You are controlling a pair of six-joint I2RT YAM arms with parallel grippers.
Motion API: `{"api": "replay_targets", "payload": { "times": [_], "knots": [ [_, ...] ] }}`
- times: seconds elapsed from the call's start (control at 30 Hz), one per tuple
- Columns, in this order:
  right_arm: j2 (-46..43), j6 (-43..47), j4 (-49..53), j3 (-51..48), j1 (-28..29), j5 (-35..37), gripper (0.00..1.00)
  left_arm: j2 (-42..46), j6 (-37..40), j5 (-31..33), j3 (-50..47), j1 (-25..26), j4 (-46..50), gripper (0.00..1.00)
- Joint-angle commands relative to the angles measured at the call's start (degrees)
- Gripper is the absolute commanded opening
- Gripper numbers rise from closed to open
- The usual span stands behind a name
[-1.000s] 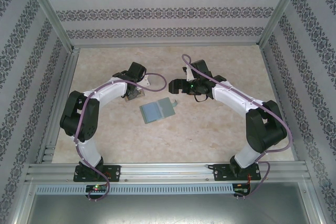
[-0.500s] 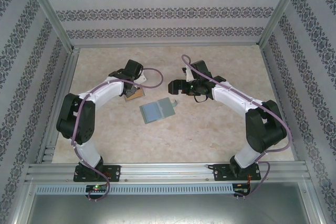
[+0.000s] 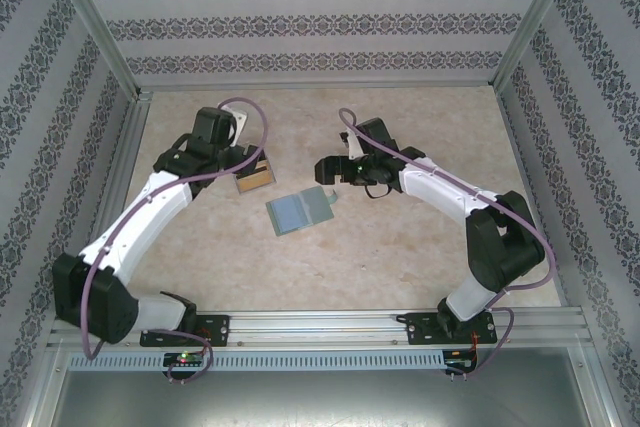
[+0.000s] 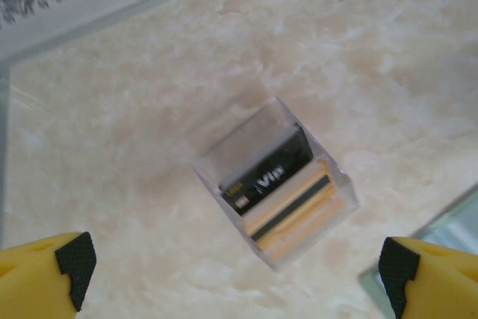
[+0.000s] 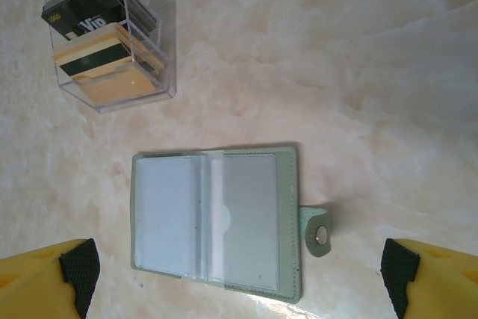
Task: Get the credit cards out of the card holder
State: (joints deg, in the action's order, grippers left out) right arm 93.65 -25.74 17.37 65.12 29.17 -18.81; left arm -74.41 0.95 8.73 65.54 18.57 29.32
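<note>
The pale marbled tabletop (image 3: 420,257) is seen from above, and both arms are stretched out over it. The left arm (image 3: 130,232) is reached far forward. Its pincer (image 4: 237,263) is spread wide and nothing is gripped: one black-padded yellow finger (image 4: 71,259) is seen at each lower corner of the wrist view. The right arm (image 3: 450,187) is bent inward. Its pincer (image 5: 237,270) is likewise released, with the fingers (image 5: 78,268) held far apart.

The card holder (image 5: 216,218) is found directly below the right pincer, between the two fingers and touched by neither. It is laid open flat with the pale blue-grey lining up. From above, the holder (image 3: 300,210) is placed mid-table, just nearer the bases than the right pincer (image 3: 328,169).

A clear plastic tray (image 4: 272,184) is spotted under the left pincer, in the gap between its fingers and clear of both. From above, the tray (image 3: 254,175) is set near the holder's far left corner, not touching it.

The credit cards are seen standing in that tray: a black card (image 4: 269,173) with pale lettering, and a tan card (image 4: 295,203) with a dark stripe beside it. The holder's closing tab (image 5: 317,231) is stuck out at the right edge, snap showing.
</note>
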Motion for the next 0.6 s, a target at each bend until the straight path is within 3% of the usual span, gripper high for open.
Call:
{"api": "replay_targets", "payload": {
  "times": [0.0, 0.23, 0.4, 0.57],
  "knots": [
    [1.5, -0.5, 0.6, -0.1, 1.2, 1.5, 0.98, 3.4, -17.4, -1.3, -4.8, -1.0, 0.7, 0.99],
    [2.0, -0.7, 1.1, -0.5, 2.0, 3.4, 0.98, 14.0, -31.3, 1.5, -16.6, -1.1, -1.1, 0.99],
    [-1.6, -0.7, 2.4, -1.9, 1.4, 8.3, 0.98, 21.9, -38.8, 10.2, -23.8, -1.2, 1.9, 0.99],
    [-9.2, -0.2, 3.4, -5.8, -1.5, 19.0, 0.98, 24.9, -39.7, 20.6, -25.9, -1.1, 3.5, 0.99]
  ]
}}
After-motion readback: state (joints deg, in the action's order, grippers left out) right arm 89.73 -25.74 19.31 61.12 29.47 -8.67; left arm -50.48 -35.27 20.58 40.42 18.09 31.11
